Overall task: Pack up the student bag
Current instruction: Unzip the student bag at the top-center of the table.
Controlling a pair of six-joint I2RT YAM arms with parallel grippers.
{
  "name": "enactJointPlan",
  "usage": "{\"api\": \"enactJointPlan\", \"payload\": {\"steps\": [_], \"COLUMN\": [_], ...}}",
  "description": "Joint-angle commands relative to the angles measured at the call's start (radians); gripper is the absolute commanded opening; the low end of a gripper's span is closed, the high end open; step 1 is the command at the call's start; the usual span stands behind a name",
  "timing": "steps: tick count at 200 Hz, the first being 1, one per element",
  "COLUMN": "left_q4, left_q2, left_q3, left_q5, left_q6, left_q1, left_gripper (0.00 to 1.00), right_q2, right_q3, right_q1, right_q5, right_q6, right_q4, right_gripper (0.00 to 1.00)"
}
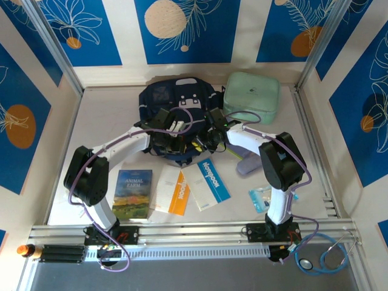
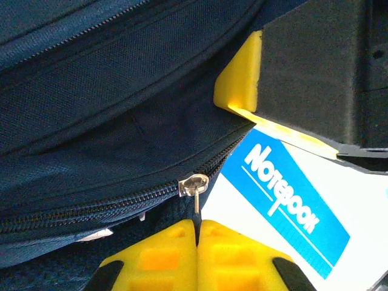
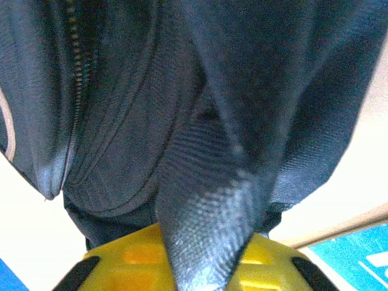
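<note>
Backpack: the large dark navy fabric backpack (image 1: 176,100) is lying at the back middle of the white table (image 1: 91,121), with both arms reaching onto its near edge.
Zip: the small silver zip pull (image 2: 195,185) is hanging from the slider, straight down into the left gripper (image 2: 197,233).
Left gripper: clenched, its yellow fingers pinching the tip of that pull.
Right gripper: the right gripper (image 3: 206,264) is clamping a fold of the navy fabric.
Slip risk: the pull is being held by its very tip, so an angled tug is likely to free it.
Jam risk: loose cloth is bunching beside the teeth, and a sagging fold could be caught by the slider.
Drag risk: the soft backpack is held by a fold in the right gripper but could still slide over the blue-and-white notebook (image 2: 297,206) near its edge.
Further out: the mint-green rounded zip case (image 1: 251,97) is sitting just beside the backpack's right side.
</note>
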Motion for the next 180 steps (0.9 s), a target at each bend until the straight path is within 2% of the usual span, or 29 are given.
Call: {"api": "enactJointPlan", "payload": {"steps": [1, 33, 104, 139, 152, 180], "left_q4": [-0.078, -0.182, -0.348, -0.369, -0.364, -0.339], "left_q2": [-0.041, -0.059, -0.065, -0.043, -0.032, 0.011], "left_q3": [-0.008, -0.006, -0.022, -0.033, -0.027, 0.001], "left_q5": [-0.014, -0.083, -0.212, -0.339, -0.374, -0.396], "left_q6": [0.071, 0.159, 0.306, 0.336, 0.345, 0.357], "left_q1": [0.008, 0.034, 0.113, 0.167, 0.189, 0.239], "left_gripper": [0.0, 0.0, 0.0, 0.0, 0.0, 0.0], "right_q2": [-0.009, -0.036, -0.057, -0.062, -0.063, -0.074], "right_q3": [0.011, 0.005, -0.008, 0.014, 0.034, 0.028], "right_q1": [-0.017, -0.022, -0.031, -0.034, -0.029, -0.025], "right_q5": [0.032, 0.078, 0.127, 0.153, 0.182, 0.228], "right_q6": [-0.021, -0.059, -0.104, -0.138, -0.152, -0.156], "right_q4": [-0.02, -0.054, -0.082, -0.104, -0.139, -0.154], "right_gripper": [0.1, 0.06, 0.05, 0.04, 0.01, 0.0]}}
